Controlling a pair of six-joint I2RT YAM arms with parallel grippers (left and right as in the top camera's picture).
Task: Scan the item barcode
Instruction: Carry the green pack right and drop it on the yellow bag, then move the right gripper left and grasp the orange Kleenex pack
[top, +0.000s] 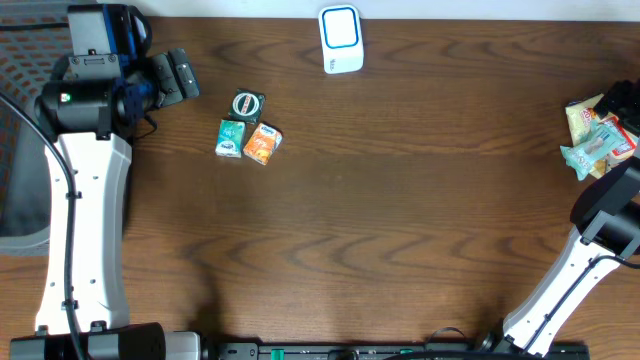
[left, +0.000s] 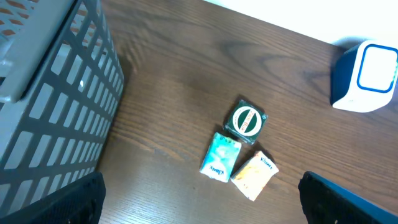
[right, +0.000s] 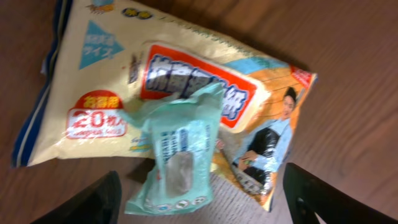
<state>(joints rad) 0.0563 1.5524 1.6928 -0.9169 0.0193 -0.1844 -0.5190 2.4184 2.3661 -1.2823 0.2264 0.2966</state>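
**Overhead:** scanner (top: 341, 40) stands at the far edge of the table (top: 400, 230), about centre. Three small packs (top: 246, 128) sit clustered to its left. Left gripper (top: 178, 76) is near them. Teal pack (top: 583, 157) lies in a pile at the right edge, well apart from the scanner. Right arm (top: 600, 240) reaches to the pile.

**Left wrist:** fingers spread wide with nothing between them. Basket (left: 56, 106) is on one side, small packs and scanner on the table ahead.

**Right wrist:** right gripper (right: 200, 183) is spread, its fingers clear of the teal pack on both sides. The pack rests on a yellow bag (right: 93, 81), not pinched.
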